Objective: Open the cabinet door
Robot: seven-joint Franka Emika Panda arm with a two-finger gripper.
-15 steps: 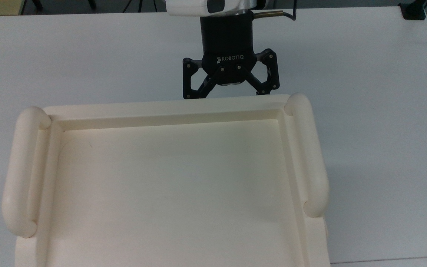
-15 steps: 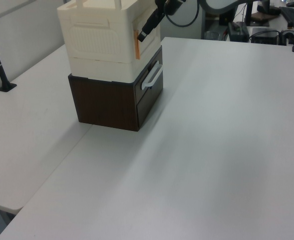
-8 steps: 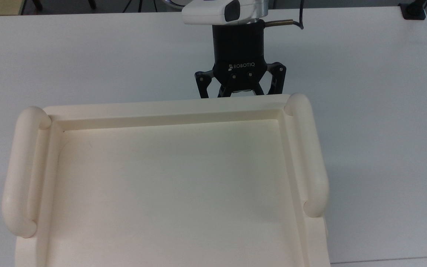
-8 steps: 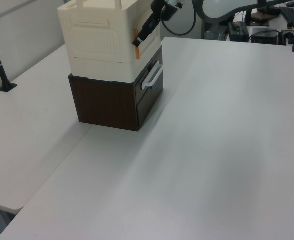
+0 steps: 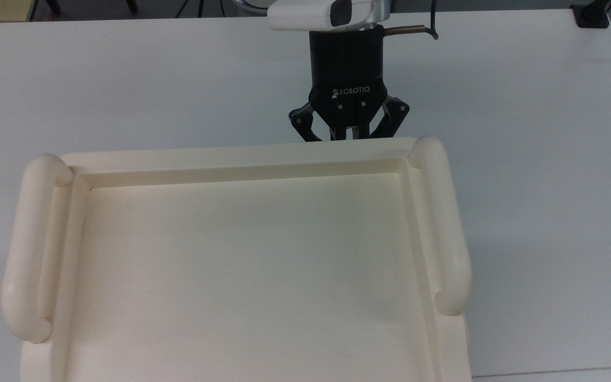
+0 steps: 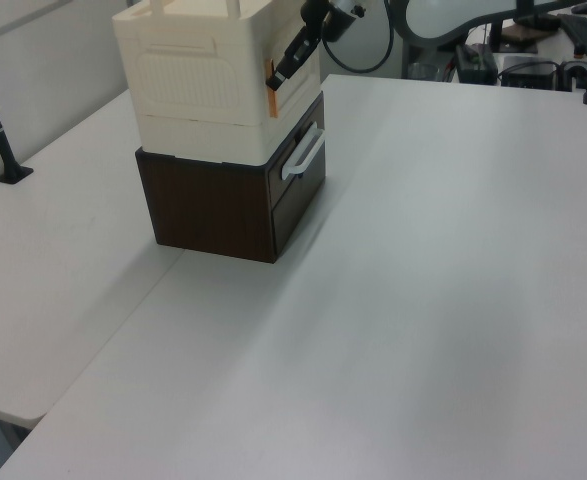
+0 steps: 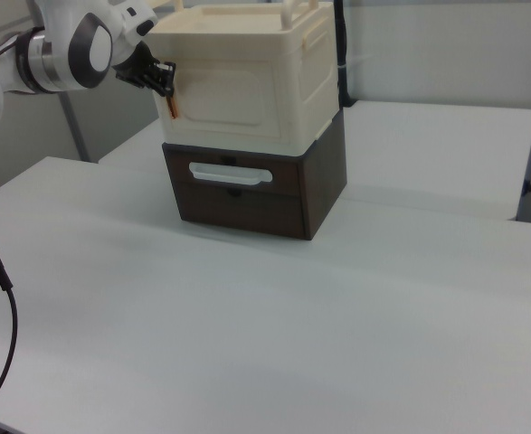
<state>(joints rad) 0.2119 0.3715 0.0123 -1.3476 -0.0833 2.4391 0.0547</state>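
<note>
Claw: black two-finger unit, fingers drawn in further than half a second ago, now nearly closed at the cabinet door's edge by an orange tab; whether it grips anything cannot be told. Cabinet: cream, directly against the claw, atop a dark brown drawer unit on the white desk.

Cabinet atop drawer unit, seemingly flush.

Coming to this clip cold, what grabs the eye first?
The cream cabinet stacked on a dark brown drawer unit on the white table. Next, the black gripper at the cabinet's front corner, beside an orange strip at the edge of the cabinet door.
</note>
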